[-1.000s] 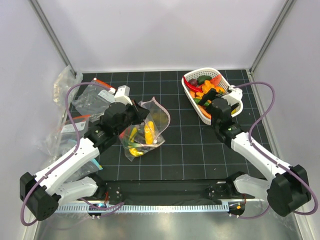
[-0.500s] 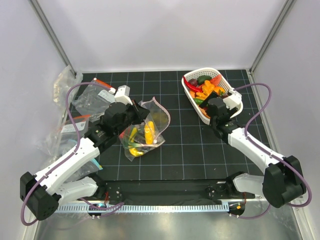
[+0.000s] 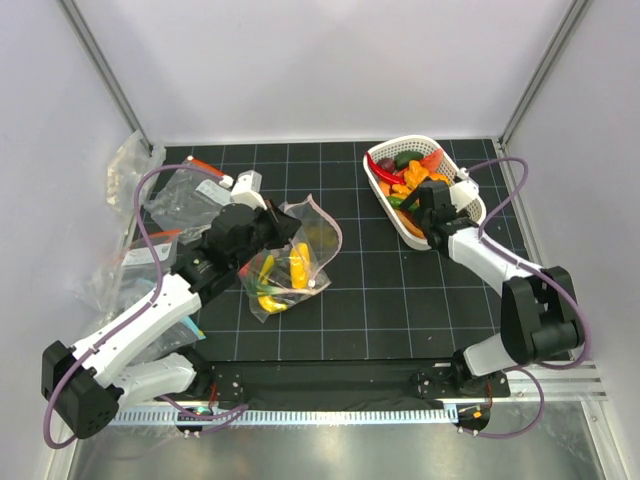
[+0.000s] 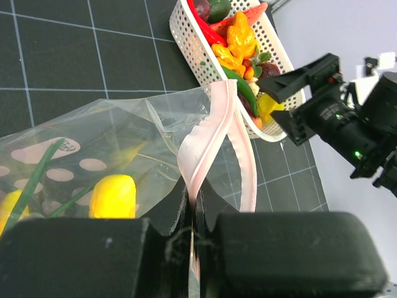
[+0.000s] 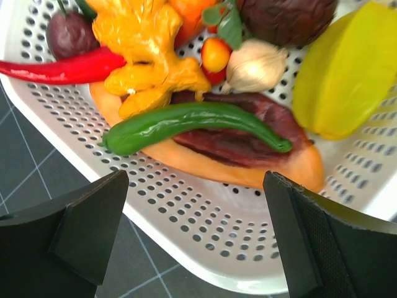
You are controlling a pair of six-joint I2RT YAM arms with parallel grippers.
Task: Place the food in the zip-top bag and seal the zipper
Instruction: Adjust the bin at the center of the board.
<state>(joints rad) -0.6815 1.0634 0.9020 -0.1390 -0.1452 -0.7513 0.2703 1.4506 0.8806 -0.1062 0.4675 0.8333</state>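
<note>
Left end effector point(image 4: 193, 214) clenched on zipper point(image 4: 208, 133); right end effector point(image 5: 195, 208) spread wide, apparently above food point(image 5: 186, 121) in basket point(image 5: 205, 239).

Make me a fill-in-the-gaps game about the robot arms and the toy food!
The left gripper is shut on the zip-top bag's pale ___ zipper.
The right gripper is wide ___ at the white basket.
Yellow food lies inside the clear ___.
Missing words: pink, open, bag.
</note>
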